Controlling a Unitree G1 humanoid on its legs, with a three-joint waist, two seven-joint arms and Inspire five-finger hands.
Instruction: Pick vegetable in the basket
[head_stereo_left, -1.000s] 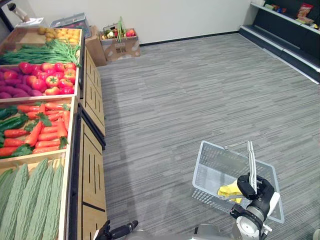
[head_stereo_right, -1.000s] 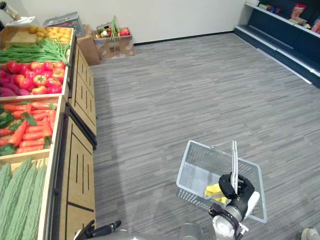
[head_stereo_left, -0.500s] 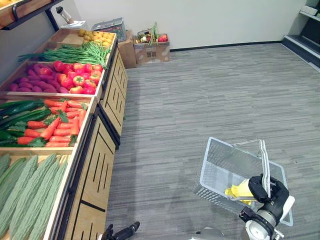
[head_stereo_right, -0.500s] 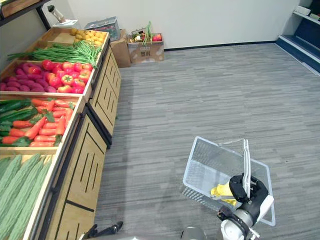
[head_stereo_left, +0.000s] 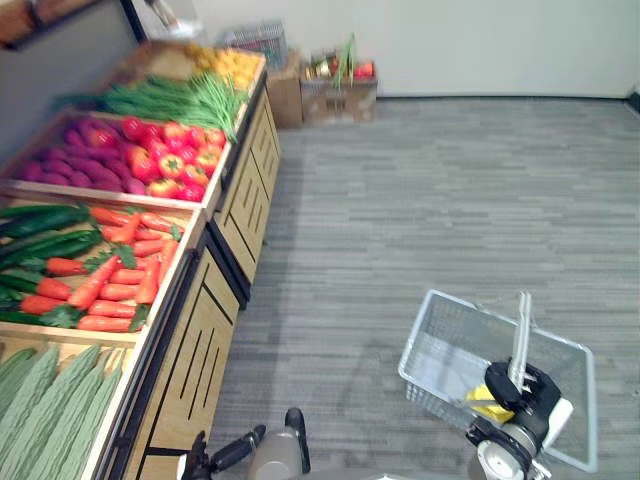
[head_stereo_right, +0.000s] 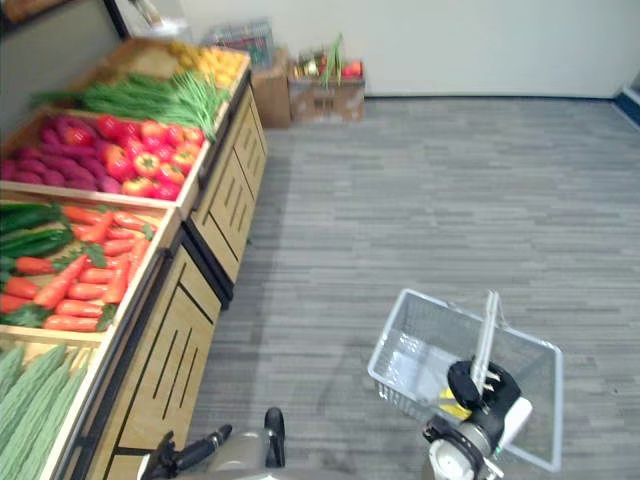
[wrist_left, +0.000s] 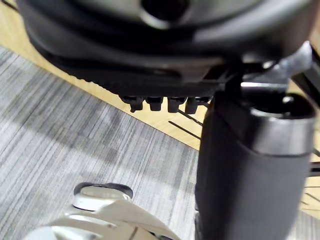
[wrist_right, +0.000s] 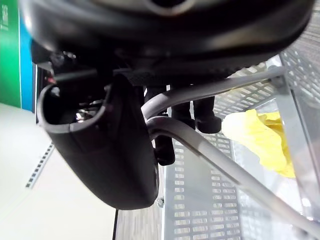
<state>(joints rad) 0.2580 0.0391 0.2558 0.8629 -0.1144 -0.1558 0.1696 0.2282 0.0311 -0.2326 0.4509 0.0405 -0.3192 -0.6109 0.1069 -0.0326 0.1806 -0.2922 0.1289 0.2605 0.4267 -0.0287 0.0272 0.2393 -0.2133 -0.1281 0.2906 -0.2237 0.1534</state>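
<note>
Wooden produce stand (head_stereo_left: 215, 330) along the robot's left: bins of green gourds (head_stereo_left: 50, 400), carrots (head_stereo_left: 115, 280), red tomatoes (head_stereo_left: 165, 160), green beans (head_stereo_left: 170, 100). Plastic basket (head_stereo_left: 432, 345) at lower right over grey floor (head_stereo_left: 400, 200), well apart from the stand. Right hand (head_stereo_left: 528, 392) curled tight round the raised handle (head_stereo_left: 521, 330) (bars pass between thumb and fingers). Left hand (head_stereo_left: 232, 453) low by the stand front, fingers loosely straight, holding nothing. Yellow vegetable (wrist_right: 265, 140) lies inside the basket, just beside the right hand.
</note>
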